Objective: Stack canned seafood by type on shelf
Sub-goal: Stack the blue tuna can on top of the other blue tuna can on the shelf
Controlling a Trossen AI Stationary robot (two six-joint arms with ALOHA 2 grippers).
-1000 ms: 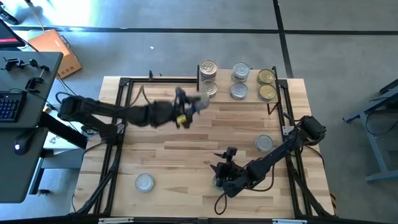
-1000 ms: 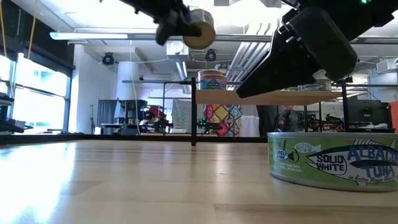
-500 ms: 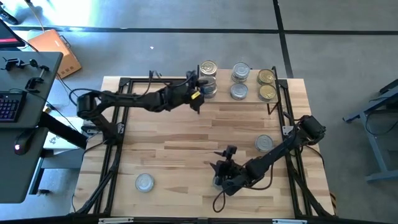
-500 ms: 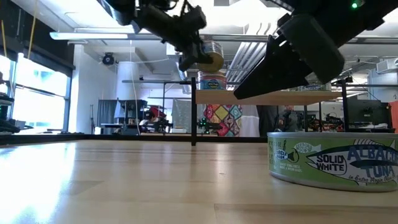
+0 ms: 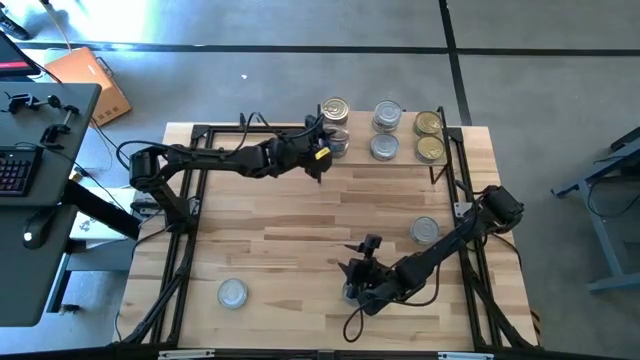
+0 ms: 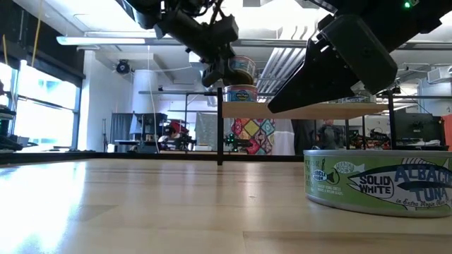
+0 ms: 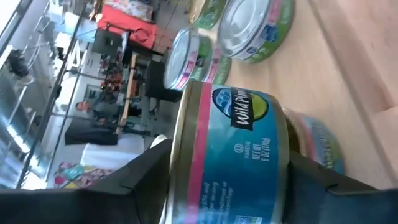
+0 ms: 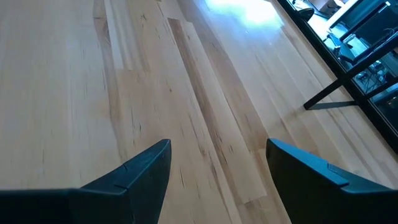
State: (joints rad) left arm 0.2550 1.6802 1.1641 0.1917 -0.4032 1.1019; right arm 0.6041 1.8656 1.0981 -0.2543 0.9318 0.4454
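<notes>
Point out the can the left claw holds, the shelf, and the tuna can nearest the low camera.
blue-label can (image 7: 233, 158): left wrist view, on its label.
shelf (image 6: 332, 110): low view, front edge of the wooden top.
albacore tuna can (image 6: 378, 181): low view, green side label.

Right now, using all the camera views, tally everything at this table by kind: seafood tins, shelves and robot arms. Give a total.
Seafood tins: 10 (6 on the shelf, 3 on the tabletop, 1 held in the left gripper)
Shelf: 1
Robot arms: 2 (left arm, right arm)
Total: 13
</notes>
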